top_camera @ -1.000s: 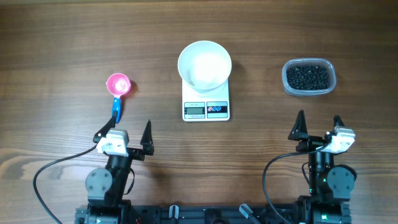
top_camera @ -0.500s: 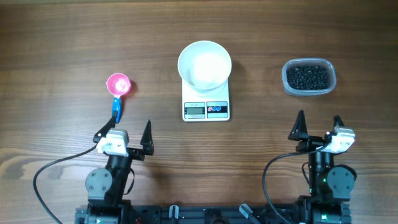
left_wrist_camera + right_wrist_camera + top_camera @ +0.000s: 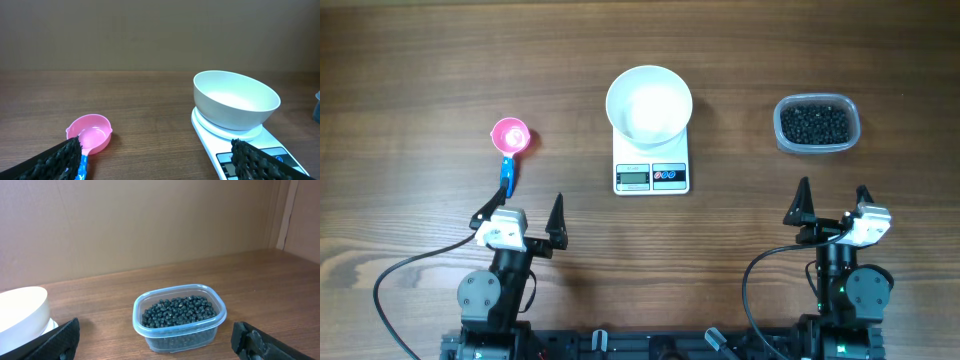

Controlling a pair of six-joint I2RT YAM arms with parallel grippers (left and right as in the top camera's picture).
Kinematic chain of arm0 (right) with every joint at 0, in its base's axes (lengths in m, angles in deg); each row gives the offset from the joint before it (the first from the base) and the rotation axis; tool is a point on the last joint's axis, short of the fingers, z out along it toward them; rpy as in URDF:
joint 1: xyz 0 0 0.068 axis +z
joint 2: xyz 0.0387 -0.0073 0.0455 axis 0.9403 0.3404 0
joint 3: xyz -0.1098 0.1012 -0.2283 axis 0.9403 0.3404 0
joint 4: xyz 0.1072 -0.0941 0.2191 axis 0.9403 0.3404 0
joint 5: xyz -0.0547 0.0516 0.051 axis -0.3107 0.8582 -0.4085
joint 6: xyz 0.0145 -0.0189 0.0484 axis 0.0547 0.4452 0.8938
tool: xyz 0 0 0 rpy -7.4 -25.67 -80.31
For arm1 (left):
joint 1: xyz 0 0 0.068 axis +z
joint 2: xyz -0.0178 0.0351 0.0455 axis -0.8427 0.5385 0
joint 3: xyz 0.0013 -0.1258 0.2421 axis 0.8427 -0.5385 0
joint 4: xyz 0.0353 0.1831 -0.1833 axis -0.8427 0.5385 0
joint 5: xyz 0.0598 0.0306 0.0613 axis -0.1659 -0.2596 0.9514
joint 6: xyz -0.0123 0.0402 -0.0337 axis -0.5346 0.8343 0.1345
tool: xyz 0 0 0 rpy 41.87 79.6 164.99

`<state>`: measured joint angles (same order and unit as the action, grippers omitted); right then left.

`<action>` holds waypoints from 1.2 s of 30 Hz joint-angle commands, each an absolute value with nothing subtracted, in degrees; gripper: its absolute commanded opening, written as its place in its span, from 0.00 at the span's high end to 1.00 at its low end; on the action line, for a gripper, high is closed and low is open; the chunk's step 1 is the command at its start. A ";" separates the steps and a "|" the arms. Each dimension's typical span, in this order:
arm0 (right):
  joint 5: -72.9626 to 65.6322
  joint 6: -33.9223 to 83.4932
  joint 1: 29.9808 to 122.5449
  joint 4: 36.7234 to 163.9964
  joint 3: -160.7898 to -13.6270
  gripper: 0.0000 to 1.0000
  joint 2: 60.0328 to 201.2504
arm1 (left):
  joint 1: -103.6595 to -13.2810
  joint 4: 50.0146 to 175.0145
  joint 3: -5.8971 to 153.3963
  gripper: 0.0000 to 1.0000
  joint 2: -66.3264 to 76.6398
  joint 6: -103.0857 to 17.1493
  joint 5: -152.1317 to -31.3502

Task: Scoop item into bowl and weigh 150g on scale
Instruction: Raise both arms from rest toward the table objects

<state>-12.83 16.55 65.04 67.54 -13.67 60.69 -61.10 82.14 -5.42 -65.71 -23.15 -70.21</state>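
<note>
Overhead view: bright, even, diffuse light from above; sharp edge to edge; bowl [image 3: 649, 103] interior nearly washed out to white. Wrist views: slightly dimmer, warmer tone; soft, faint shadows beneath bowl and tub [image 3: 179, 326]; backdrop flat, featureless.

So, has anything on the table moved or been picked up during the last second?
Nothing has visibly changed. The left gripper and the right gripper stay open and empty. The round white bowl still stands empty on the small white kitchen scale, the pink scoop with a blue handle lies untouched, and the small black beads remain in the clear plastic tub.
</note>
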 commanded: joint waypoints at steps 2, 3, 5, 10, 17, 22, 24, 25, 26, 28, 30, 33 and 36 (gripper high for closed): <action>-12.31 15.58 65.24 67.19 -13.63 0.00 60.14 | -60.78 82.19 -5.81 0.00 -66.17 -23.70 -70.69; -12.31 15.58 65.21 67.19 -13.63 0.00 60.14 | -60.78 82.19 -5.81 0.00 -66.17 -23.70 -70.69; -12.31 15.56 65.24 67.19 -13.63 0.00 60.14 | -60.78 82.19 -5.81 0.00 -66.17 -23.70 -70.69; -12.29 15.58 65.21 67.17 -13.63 0.00 60.14 | -60.78 82.19 -5.81 0.00 -66.17 -23.70 -70.69; -12.31 15.56 65.21 67.15 -13.63 0.00 60.14 | -60.78 82.17 -5.81 0.00 -66.17 -23.70 -70.69; -9.45 15.96 65.21 67.45 -13.63 0.00 60.14 | -60.78 82.14 -5.81 0.00 -66.17 -23.70 -70.67; -7.63 15.98 65.21 67.45 -13.63 0.00 60.60 | -60.78 81.95 -5.81 0.00 -66.17 -23.70 -70.69; -6.43 15.98 65.24 67.39 -13.63 0.00 61.15 | -60.78 81.93 -5.81 0.00 -66.17 -23.70 -70.69; -5.42 16.00 65.21 67.30 -13.65 0.00 61.63 | -60.78 81.75 -5.81 0.00 -66.17 -23.72 -70.69; -2.36 17.53 65.21 66.97 -13.65 0.00 63.05 | -60.78 81.49 -5.81 0.00 -66.17 -23.70 -70.67; 0.11 18.80 65.21 67.00 -13.89 0.00 64.47 | -60.78 81.53 -5.81 0.00 -66.17 -23.70 -70.67; 5.22 18.84 65.21 67.69 -15.16 0.00 66.85 | -60.78 81.58 -5.81 0.00 -66.13 -23.75 -70.69; 6.07 20.81 65.21 68.42 -17.23 0.00 70.15 | -60.78 81.49 -5.79 0.00 -66.11 -23.75 -70.69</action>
<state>2.62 18.36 65.04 68.39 -14.24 67.77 -61.10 81.86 -5.42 -65.71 -23.15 -70.21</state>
